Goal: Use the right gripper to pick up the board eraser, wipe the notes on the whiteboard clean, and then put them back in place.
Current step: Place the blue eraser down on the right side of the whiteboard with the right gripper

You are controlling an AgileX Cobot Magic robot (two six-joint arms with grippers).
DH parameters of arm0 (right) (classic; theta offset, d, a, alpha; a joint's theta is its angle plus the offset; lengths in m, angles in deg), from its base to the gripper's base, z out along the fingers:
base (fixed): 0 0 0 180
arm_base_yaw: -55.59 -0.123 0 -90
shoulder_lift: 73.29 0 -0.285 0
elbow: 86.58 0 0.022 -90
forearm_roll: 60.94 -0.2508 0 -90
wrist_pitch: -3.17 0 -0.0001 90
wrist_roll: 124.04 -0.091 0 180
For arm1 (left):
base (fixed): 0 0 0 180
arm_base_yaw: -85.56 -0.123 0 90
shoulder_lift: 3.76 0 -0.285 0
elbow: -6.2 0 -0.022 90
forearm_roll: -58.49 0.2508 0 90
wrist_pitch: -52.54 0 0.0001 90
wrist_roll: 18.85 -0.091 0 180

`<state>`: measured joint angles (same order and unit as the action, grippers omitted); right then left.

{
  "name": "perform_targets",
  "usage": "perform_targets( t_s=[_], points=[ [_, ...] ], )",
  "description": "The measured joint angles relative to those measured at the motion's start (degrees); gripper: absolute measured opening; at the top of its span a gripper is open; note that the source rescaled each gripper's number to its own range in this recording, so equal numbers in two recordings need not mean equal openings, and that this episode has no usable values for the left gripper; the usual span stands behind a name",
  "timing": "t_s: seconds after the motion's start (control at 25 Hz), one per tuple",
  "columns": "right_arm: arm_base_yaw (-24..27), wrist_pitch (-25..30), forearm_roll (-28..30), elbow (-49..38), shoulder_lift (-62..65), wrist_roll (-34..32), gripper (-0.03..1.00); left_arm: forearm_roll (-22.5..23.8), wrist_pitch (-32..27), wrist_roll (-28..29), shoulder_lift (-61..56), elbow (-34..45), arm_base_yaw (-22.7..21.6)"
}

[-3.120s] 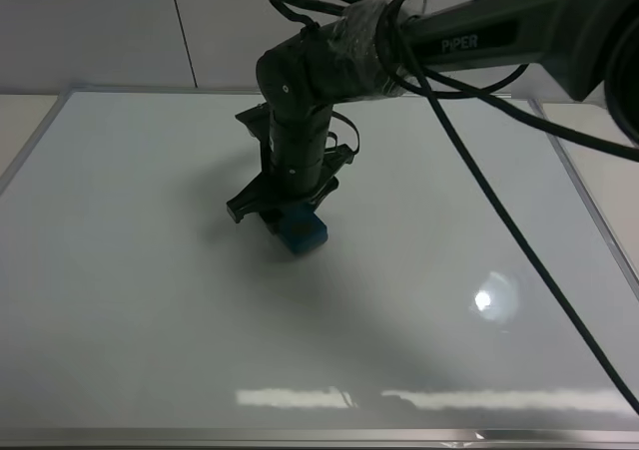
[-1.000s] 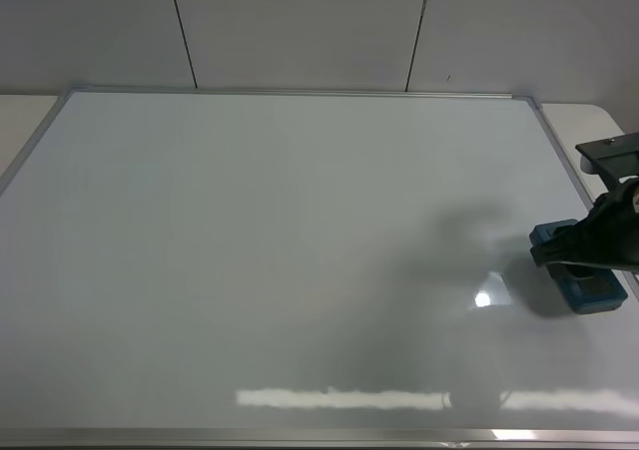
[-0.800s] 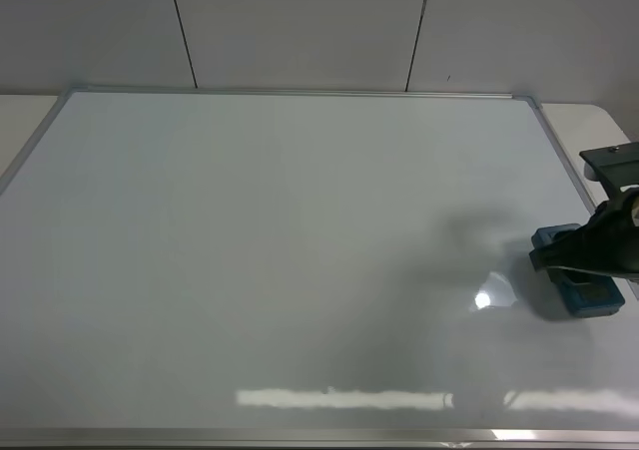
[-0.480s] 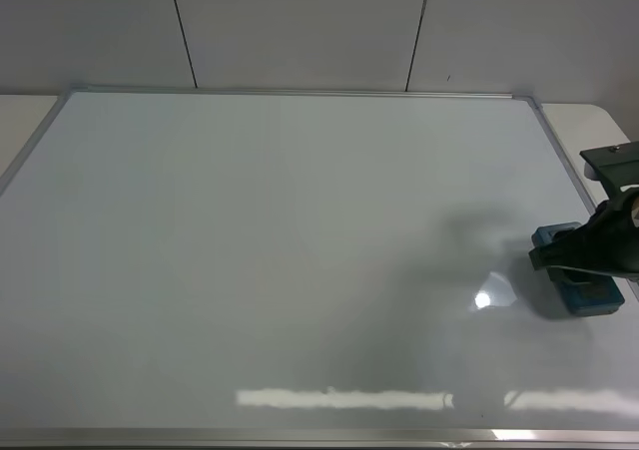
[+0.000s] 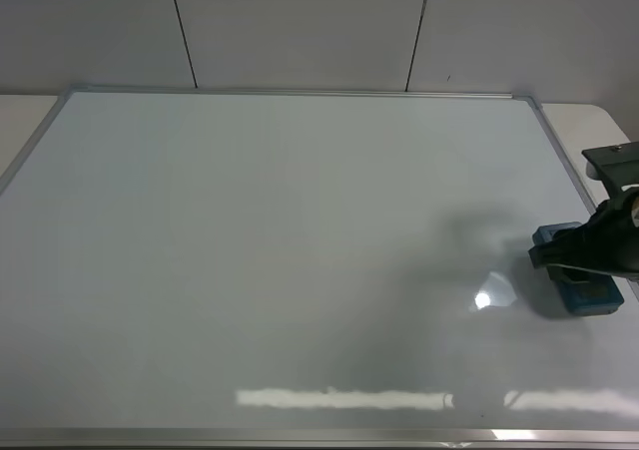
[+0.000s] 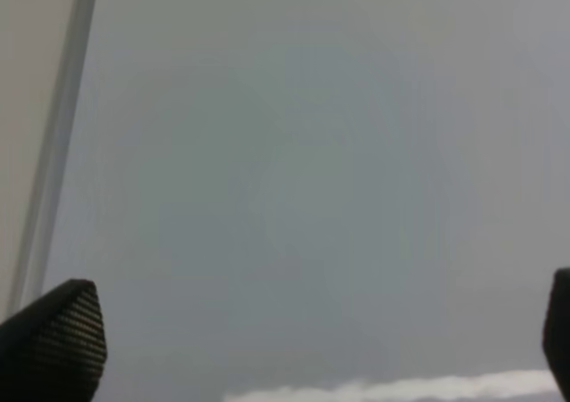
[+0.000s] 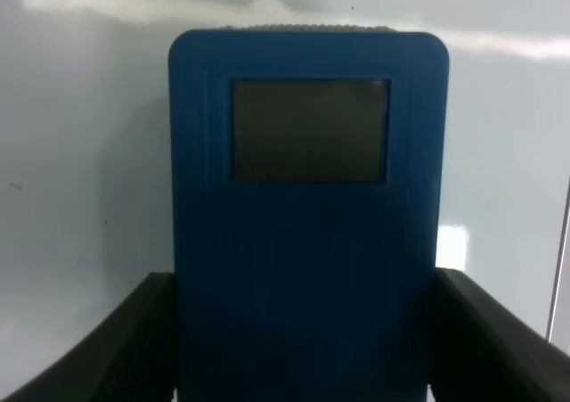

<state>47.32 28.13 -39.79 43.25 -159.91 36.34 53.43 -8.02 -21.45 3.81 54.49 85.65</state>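
- Reflecting along the bottom of the exterior high frame, a pale strip of light lies on the whiteboard [image 5: 280, 260], just above its silver frame.
- Farther up, at the right edge of the frame, the right gripper [image 5: 584, 258] sits low over the board eraser [image 5: 582, 288], which it holds just above the board beside the right-hand frame rail.
- In the right wrist view the board eraser [image 7: 307, 233] fills the middle, one grey patch on its blue top; the jaws stand one on each side of it, their fingers [image 7: 120, 340] right against its edges.
- Beside the eraser a small bright glare spot and a soft grey shadow mark the board.
- The left wrist view shows the left gripper [image 6: 303, 348] with two dark fingertips [image 6: 53, 340] at the opposite lower corners, the jaws wide, above bare whiteboard [image 6: 303, 170].
- The rest of the board is white; no red writing shows on it.
- Beyond the top rail, cream tabletop [image 5: 25, 111] shows at the upper left, then a panelled wall [image 5: 300, 26].
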Motion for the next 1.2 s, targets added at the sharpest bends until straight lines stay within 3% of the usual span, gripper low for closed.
perform_targets(
  t_s=[0.04,0.16,0.2,0.28,0.52,1.2],
  points=[
    [0.0,0.0,0.9,0.0,0.0,-0.9,0.15,0.0,0.0,0.0,0.0,0.0,0.0],
    [0.0,-0.1,2.5,0.0,0.0,-4.1,0.7,0.0,0.0,0.0,0.0,0.0,0.0],
    [0.0,-0.3,2.5,0.0,0.0,-4.4,0.83,0.0,0.0,0.0,0.0,0.0,0.0],
    [0.0,-0.9,1.1,0.0,0.0,-3.0,0.94,0.0,0.0,0.0,0.0,0.0,0.0],
    [0.0,-1.0,-3.6,0.0,0.0,2.0,0.99,0.0,0.0,0.0,0.0,0.0,0.0],
    [0.0,-2.7,-6.2,0.0,2.5,2.2,1.0,0.0,0.0,0.0,0.0,0.0,0.0]
  ],
)
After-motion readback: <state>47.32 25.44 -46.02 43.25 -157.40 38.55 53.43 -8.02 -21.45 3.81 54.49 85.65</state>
